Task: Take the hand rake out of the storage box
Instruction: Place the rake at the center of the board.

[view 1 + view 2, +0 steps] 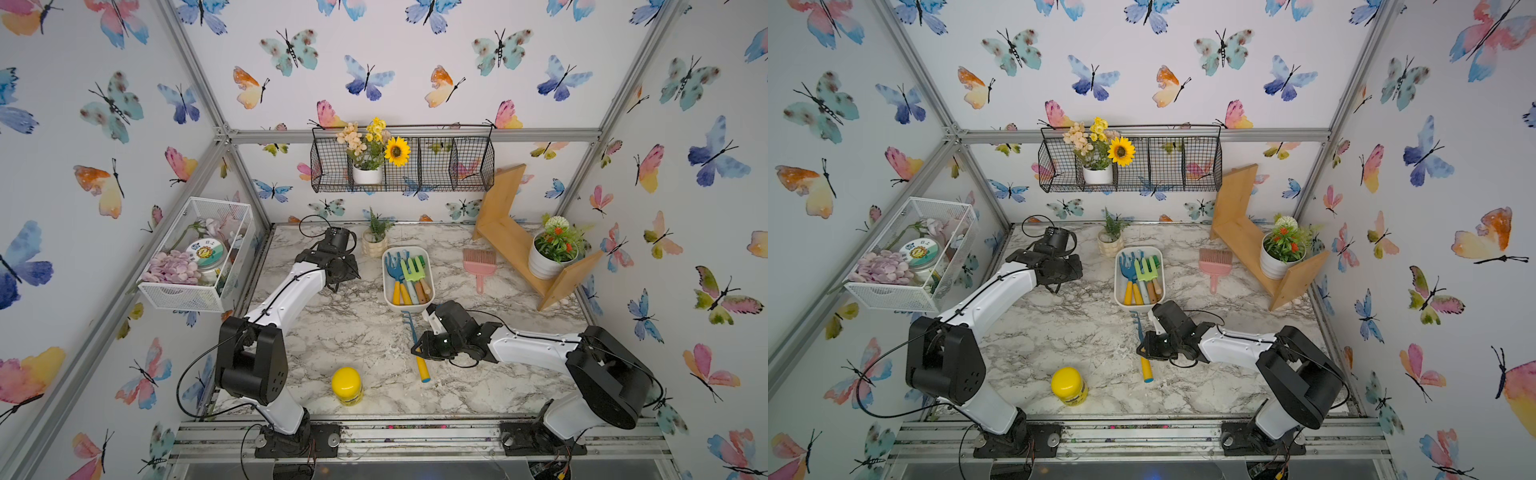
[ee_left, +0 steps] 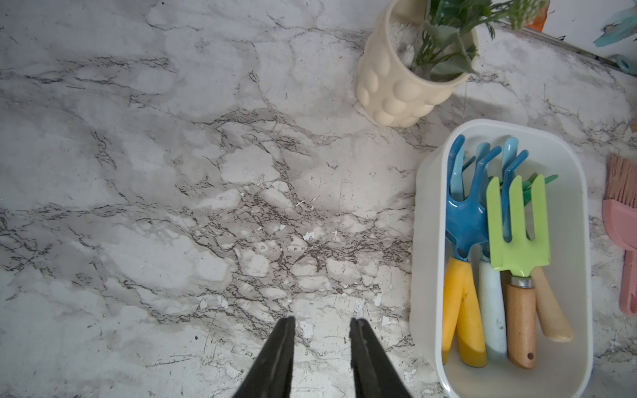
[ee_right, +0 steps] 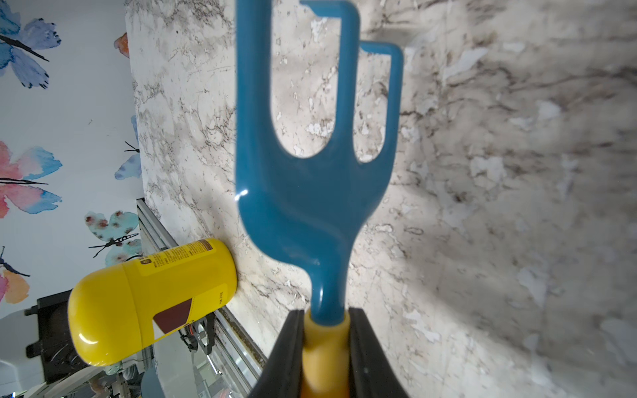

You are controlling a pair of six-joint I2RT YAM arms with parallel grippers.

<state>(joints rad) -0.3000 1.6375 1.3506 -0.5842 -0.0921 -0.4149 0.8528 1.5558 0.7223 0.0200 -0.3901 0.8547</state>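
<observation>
one hand rake (image 3: 310, 206) outside, one storage box (image 2: 425, 241)

Butterfly wallpaper walls (image 1: 415, 62), marble tabletop (image 1: 353, 332), aluminium frame (image 1: 540, 135)

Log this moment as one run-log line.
right gripper: shut on blue-headed, yellow-handled hand rake | rake: outside shallow white plastic storage box, over marble table | left gripper: open, empty

I count five hand tools (image 2: 517, 234) in one storage box (image 2: 424, 241) (going by handles; the heads overlap), one hand rake (image 3: 310, 206) outside it, one yellow bottle (image 1: 347, 384), one pink brush (image 1: 480, 264), three potted plants (image 1: 375, 243) (image 1: 552, 253) (image 1: 367, 166), two wire baskets (image 1: 469, 166) (image 1: 183, 297), one wooden shelf (image 1: 507, 237) and my own two grippers (image 2: 322, 324) (image 3: 325, 317).
</observation>
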